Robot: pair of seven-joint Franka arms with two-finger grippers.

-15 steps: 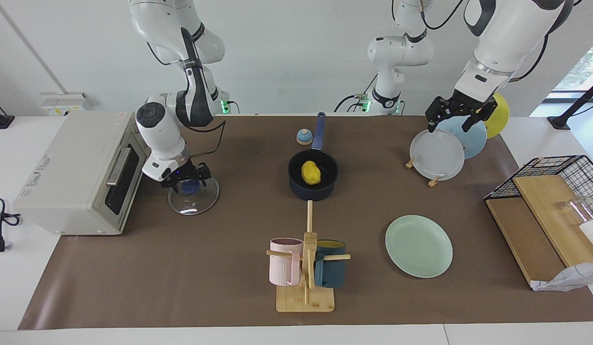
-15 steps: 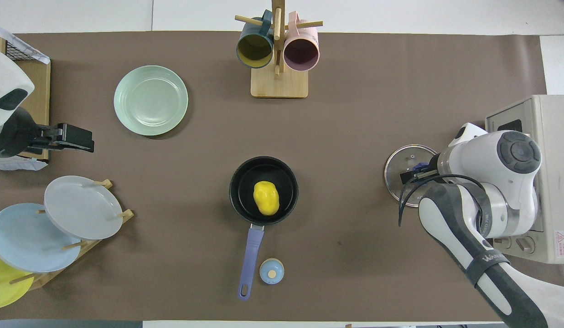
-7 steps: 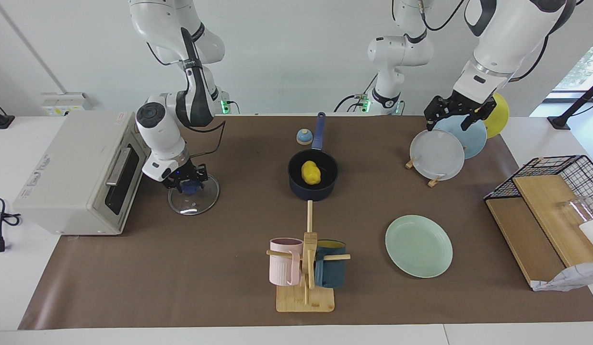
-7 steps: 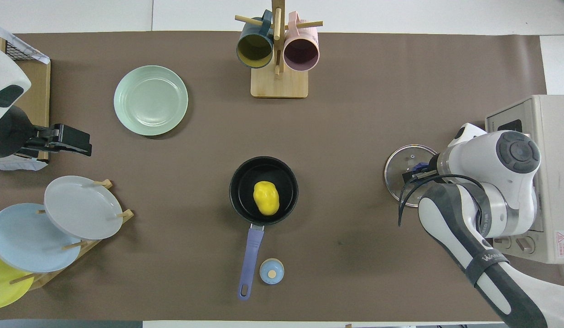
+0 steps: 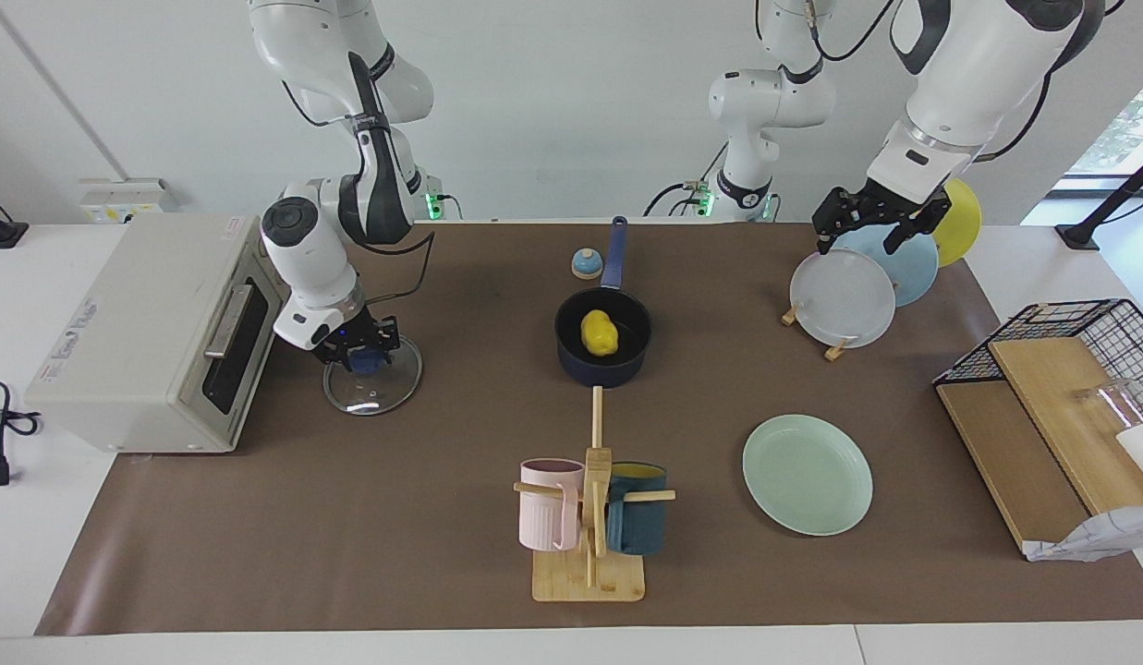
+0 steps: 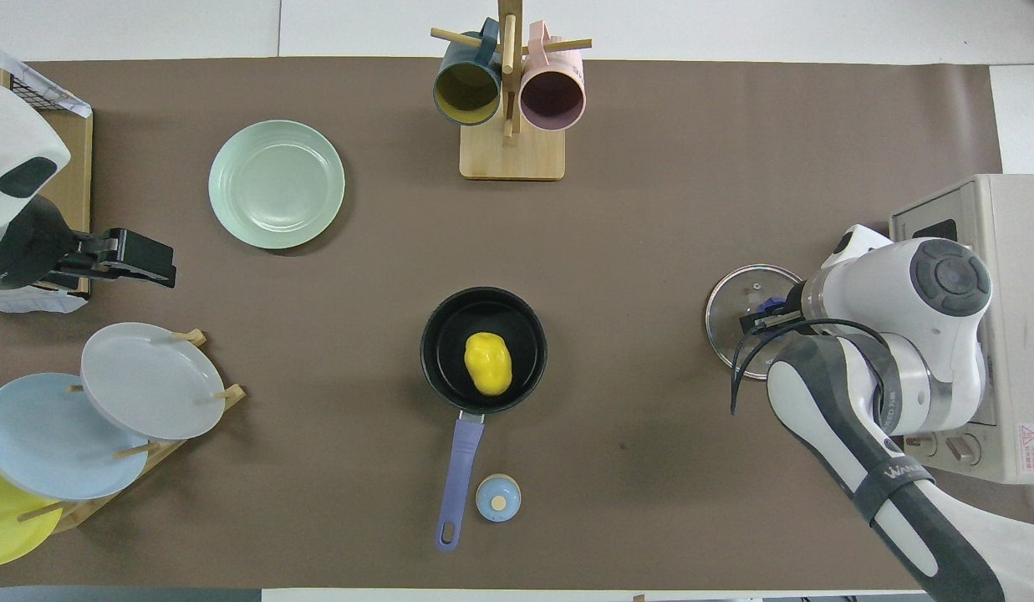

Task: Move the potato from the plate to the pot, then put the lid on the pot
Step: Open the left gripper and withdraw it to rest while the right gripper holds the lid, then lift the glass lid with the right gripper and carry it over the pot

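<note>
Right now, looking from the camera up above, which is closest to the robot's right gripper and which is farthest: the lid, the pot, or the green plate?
Counting from the right gripper:
1. The lid: the gripper is shut on its blue knob, beside the toaster oven.
2. The pot: mid-table, with the potato inside.
3. The green plate: toward the left arm's end of the table.

The potato (image 5: pixel 597 332) looks smooth and glossy, like plastic. The pot (image 5: pixel 603 334) has a matt black inside and a blue enamelled wall. The lid (image 5: pixel 373 380) is clear glass with a metal rim. The plate (image 5: pixel 808 474) is smooth with a soft shine. A matt brown mat (image 5: pixel 349 517) covers the bench. The mug stand (image 5: pixel 589 563) is pale wood.
</note>
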